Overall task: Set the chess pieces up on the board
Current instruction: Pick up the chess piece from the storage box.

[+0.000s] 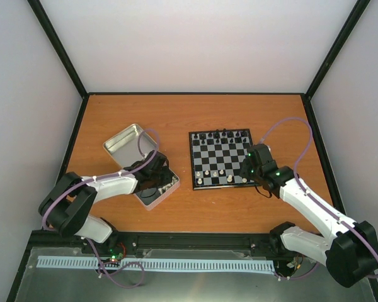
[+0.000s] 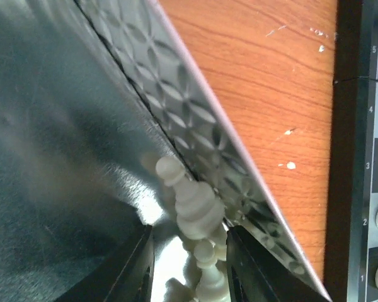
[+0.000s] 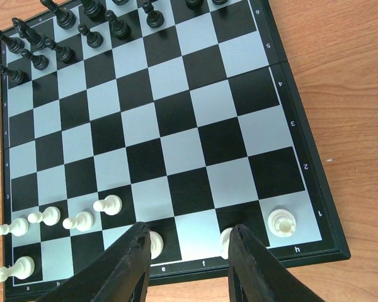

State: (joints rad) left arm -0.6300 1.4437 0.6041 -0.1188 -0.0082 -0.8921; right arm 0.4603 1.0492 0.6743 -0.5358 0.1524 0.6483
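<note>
The board (image 3: pixel 176 126) lies under my right gripper (image 3: pixel 188 242), which hangs open over its near row with only a bare square between the fingers. White chess pieces stand there: a rook (image 3: pixel 281 223) at the corner, a row of pawns (image 3: pixel 79 221), and two pieces (image 3: pixel 155 243) half hidden behind my fingers. My left gripper (image 2: pixel 189 251) is down inside the silver tin (image 2: pixel 176 107). It is open and straddles a heap of white chess pieces (image 2: pixel 198 204) against the tin wall. The heap lies against the right finger, with a gap at the left one.
Black pieces (image 3: pixel 63 31) fill the board's far rows. The tin's lid (image 1: pixel 131 146) lies open behind its base (image 1: pixel 167 192), left of the board (image 1: pixel 222 157). Black-framed walls enclose the orange table (image 1: pixel 195 119).
</note>
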